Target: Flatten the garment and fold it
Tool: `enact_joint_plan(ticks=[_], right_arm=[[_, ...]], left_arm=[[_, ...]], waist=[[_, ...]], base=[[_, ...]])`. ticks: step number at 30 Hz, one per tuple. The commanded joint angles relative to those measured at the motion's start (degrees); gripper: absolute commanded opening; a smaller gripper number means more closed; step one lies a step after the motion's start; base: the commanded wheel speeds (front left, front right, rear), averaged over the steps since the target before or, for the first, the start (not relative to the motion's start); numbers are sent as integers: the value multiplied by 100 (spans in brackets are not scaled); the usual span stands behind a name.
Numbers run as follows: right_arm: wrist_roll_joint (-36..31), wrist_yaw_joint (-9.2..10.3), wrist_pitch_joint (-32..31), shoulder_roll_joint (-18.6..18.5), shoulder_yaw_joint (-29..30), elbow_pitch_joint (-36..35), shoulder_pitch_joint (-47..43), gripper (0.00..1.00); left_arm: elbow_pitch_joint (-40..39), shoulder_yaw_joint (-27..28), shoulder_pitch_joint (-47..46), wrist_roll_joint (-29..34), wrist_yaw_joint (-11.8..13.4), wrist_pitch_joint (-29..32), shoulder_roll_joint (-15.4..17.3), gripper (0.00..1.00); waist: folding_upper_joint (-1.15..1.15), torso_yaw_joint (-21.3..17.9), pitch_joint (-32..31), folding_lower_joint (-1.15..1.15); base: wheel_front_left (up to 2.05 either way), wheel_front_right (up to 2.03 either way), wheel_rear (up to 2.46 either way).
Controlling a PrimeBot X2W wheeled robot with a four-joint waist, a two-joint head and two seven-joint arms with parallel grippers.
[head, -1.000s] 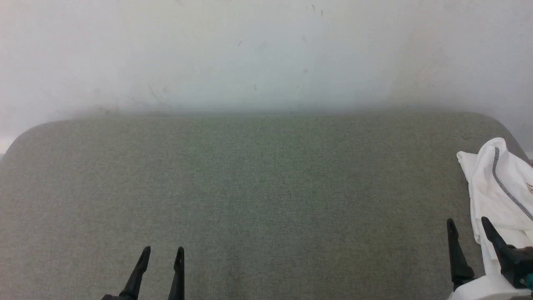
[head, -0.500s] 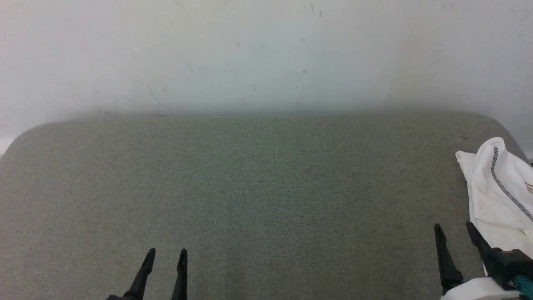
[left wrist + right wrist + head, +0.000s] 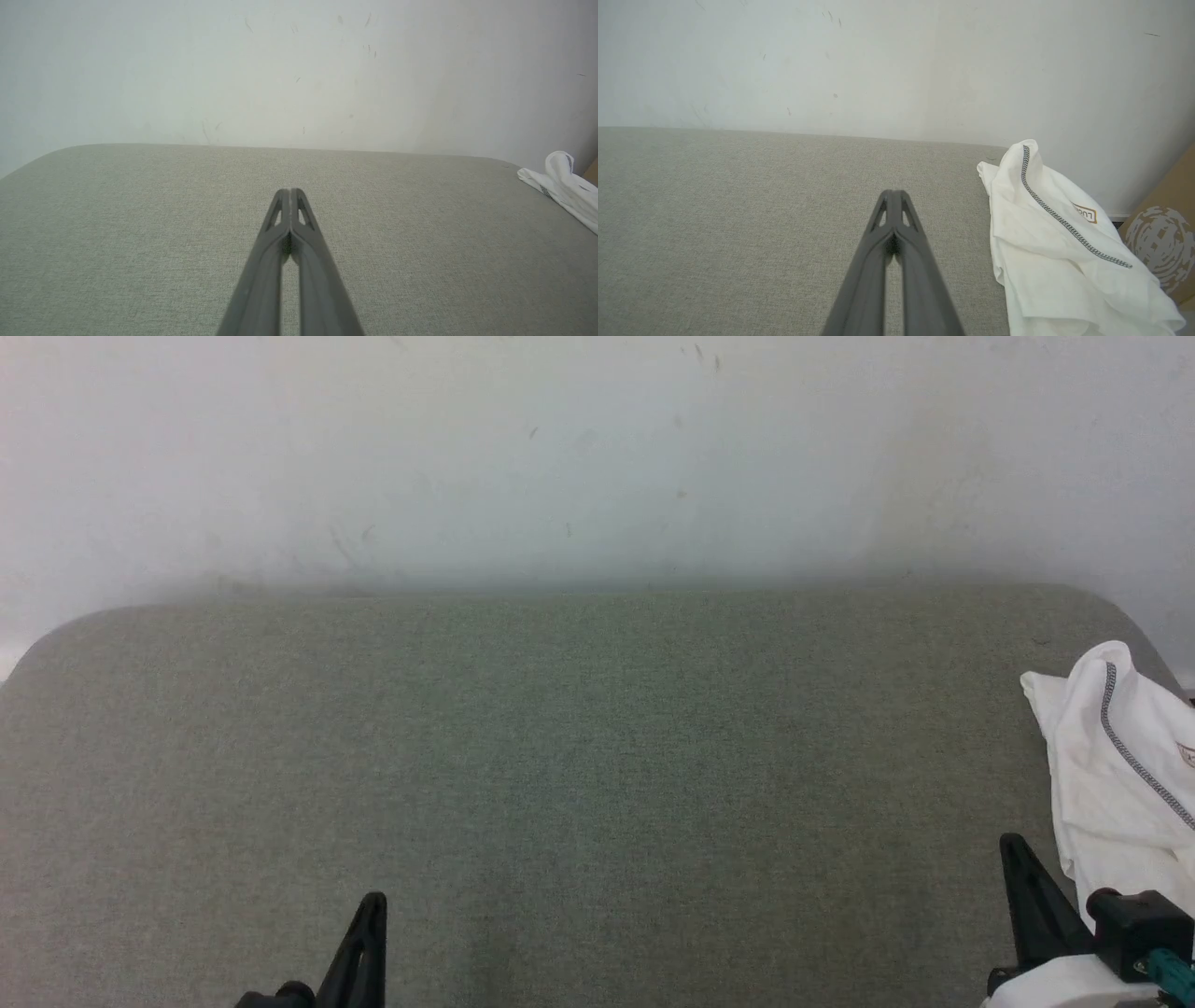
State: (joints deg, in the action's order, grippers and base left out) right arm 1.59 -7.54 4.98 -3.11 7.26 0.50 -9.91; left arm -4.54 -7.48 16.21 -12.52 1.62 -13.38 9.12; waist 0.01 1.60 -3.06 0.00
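Garment (image 3: 1045, 252) lies crumpled just right of closed right gripper (image 3: 893, 192)

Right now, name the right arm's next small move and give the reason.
Probably open the jaws and swing right toward the garment. The right gripper is shut on nothing, and the garment lies crumpled, untouched, at the right edge of the grey surface.

Garment (image 3: 1120, 775) on padded surface (image 3: 560, 784), far right end; wall (image 3: 560, 448) behind; box (image 3: 1164, 233) right of garment.

Plain bare room: grey fabric table (image 3: 560, 756), scuffed white wall (image 3: 560, 448)
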Motion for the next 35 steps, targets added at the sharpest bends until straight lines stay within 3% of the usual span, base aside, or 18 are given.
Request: enact_joint_plan(ticks=[1, 35], right_arm=[[-6, 0, -31, 2, -24, -4, 67, 0], [-51, 2, -169, 8, -231, -18, 339, 0]], left_arm=[[21, 35, -118, 84, -12, 37, -42, 0], [148, 245, -561, 428, -56, 420, -214, 0]], waist=[[-1, -2, 4, 0], [-1, -48, 93, 0]], base=[[0, 0, 0], [0, 0, 0]])
